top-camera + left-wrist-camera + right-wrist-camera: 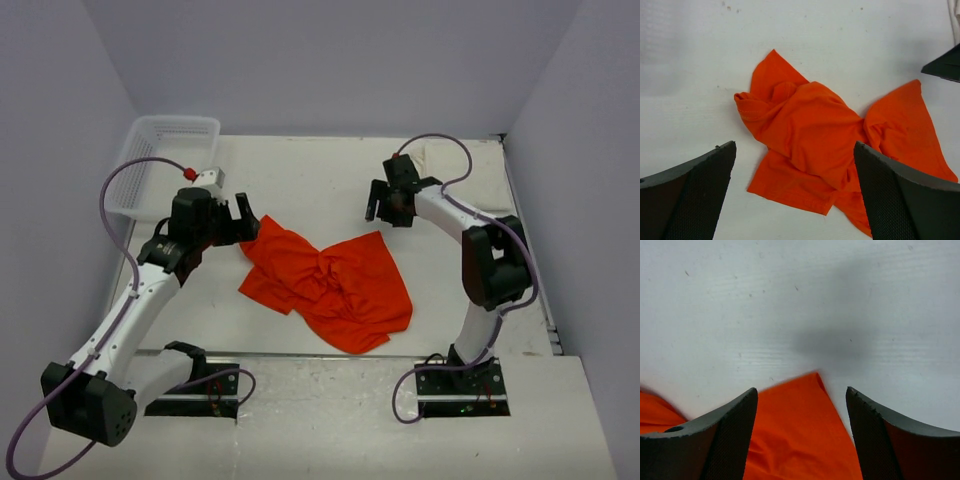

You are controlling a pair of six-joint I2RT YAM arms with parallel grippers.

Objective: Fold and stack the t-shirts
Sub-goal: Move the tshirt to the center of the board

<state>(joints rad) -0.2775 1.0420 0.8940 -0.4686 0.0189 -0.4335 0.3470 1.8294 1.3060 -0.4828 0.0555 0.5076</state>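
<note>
Shirt corner [807, 405] below spread right fingers [727, 440].

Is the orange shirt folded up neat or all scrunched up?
Scrunched up, not folded. The orange shirt lies crumpled on the table, bunched and twisted in its middle, corners sticking out unevenly.

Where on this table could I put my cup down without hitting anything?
Widest bare table lies at the back, between the basket and the right gripper. A narrower patch sits right of the orange t-shirt. Crowded: the middle, where the left gripper also hovers by it.
</note>
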